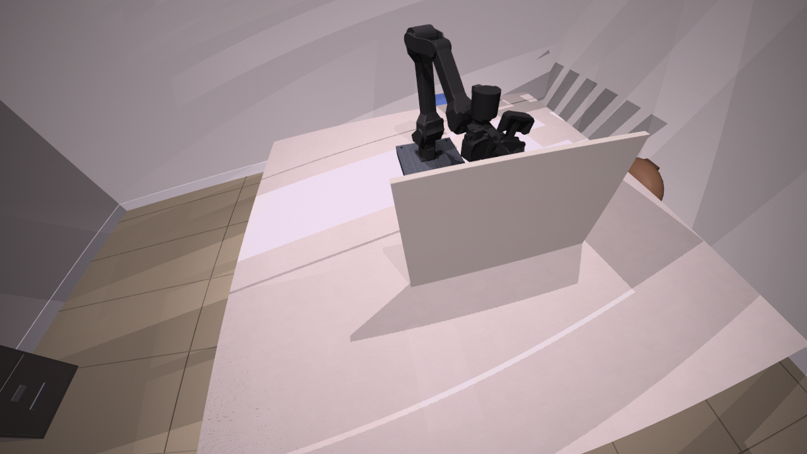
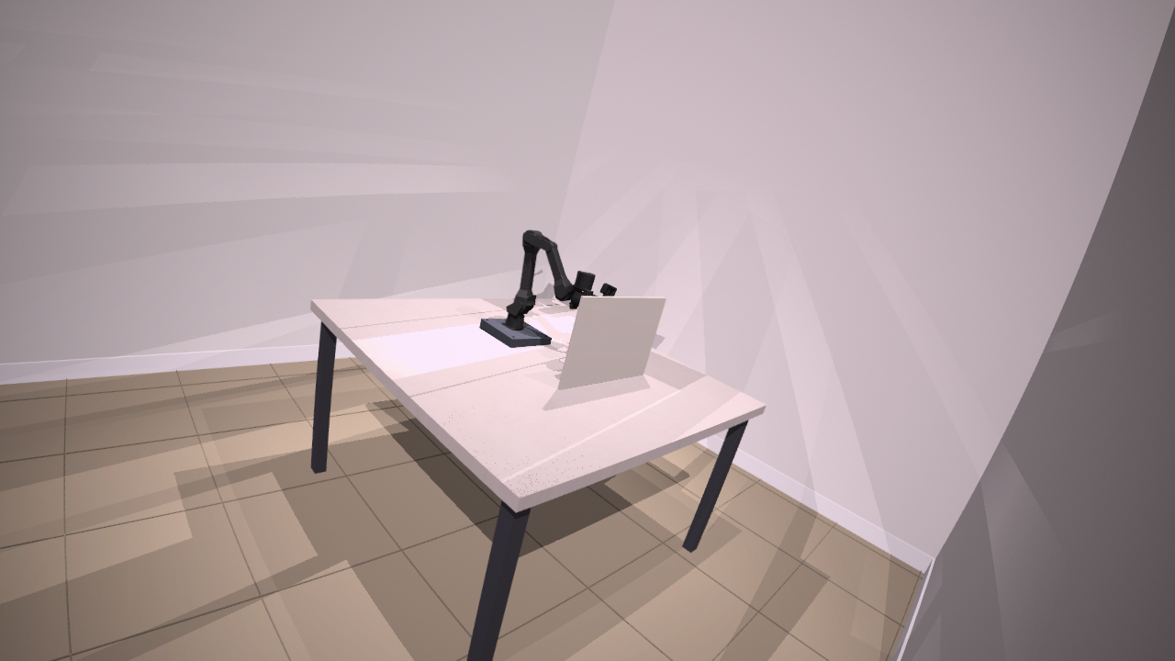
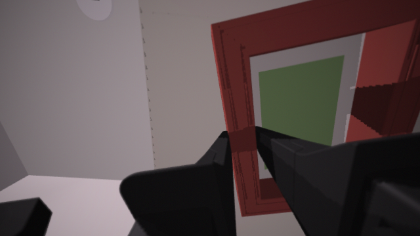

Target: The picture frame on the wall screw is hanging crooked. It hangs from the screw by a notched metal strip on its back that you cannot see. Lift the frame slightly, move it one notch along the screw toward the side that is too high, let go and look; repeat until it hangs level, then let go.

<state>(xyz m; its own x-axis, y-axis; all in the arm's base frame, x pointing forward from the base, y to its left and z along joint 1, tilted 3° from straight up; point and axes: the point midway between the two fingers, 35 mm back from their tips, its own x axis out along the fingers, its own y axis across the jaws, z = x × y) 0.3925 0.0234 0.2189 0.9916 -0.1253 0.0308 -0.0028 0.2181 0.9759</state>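
The red picture frame, with a pale mat and a green picture, shows in the wrist view in front of the upright wall panel. Its top edge slants up to the right in that view. My gripper is shut on the frame's left side bar, with one finger at the outer edge and the other at the inner edge. In the top and exterior views the panel hides the frame and my fingertips. The screw and the notched strip are hidden.
The panel stands on the pale table. The arm's base stands behind it. A brown rounded object is past the panel's right edge. A dark cabinet is at the lower left.
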